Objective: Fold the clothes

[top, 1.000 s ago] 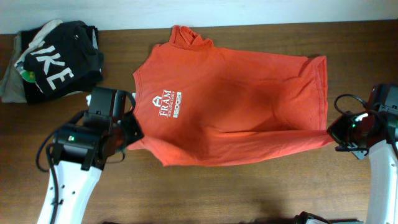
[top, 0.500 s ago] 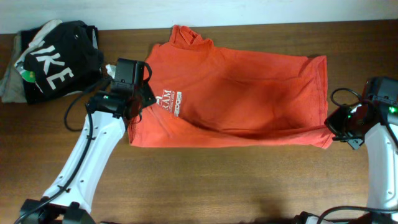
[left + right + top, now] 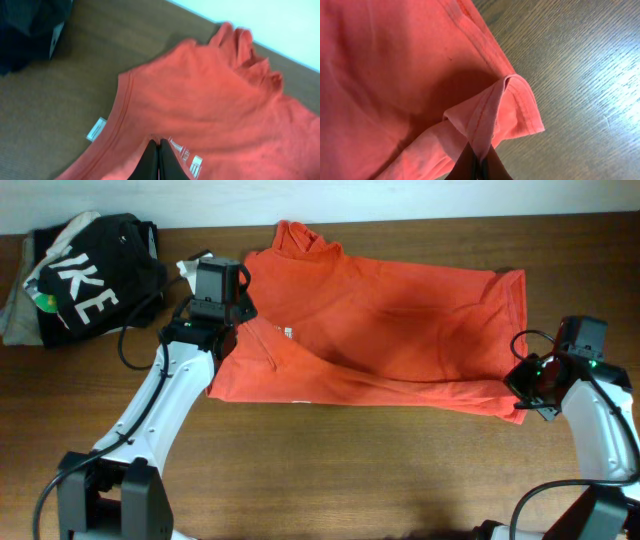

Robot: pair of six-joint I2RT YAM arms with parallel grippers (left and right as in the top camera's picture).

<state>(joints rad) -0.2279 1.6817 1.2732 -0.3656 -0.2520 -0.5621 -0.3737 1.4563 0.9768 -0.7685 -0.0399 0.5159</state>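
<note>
- T-shirt (image 3: 400, 320), red-orange, one item: lies spread on the table with its near edge lifted and drawn partway over its own body. I read this as the first lengthwise fold, half made.
- Left gripper (image 3: 158, 150): fingers pressed together on a thin ridge of the T-shirt, just beside the white chest print (image 3: 187, 155).
- Right gripper (image 3: 479, 161): closed on a doubled bit of hem at the T-shirt's bottom corner.
- Risk, grip: both pinches are narrow. In my judgement a quick pull could slide the cloth out and drop the fold.
- Risk, alignment: if I carry one end further than the other, the folded edge will land skewed on the T-shirt.
- Risk, bulk: the sleeve (image 3: 300, 238) is bunched at the T-shirt's far edge and may end up trapped as a lump.
- Tag (image 3: 96, 129), white: lies flat just outside the T-shirt's ribbed edge.
- Black garment (image 3: 95, 275), white letters: heaped to the left of the T-shirt on a grey-beige garment (image 3: 15, 315), not touching the T-shirt.
- Table (image 3: 350, 470): dark brown wood grain, slightly glossy.
- Wall (image 3: 400, 195): pale and plain, beyond the T-shirt's far side.
</note>
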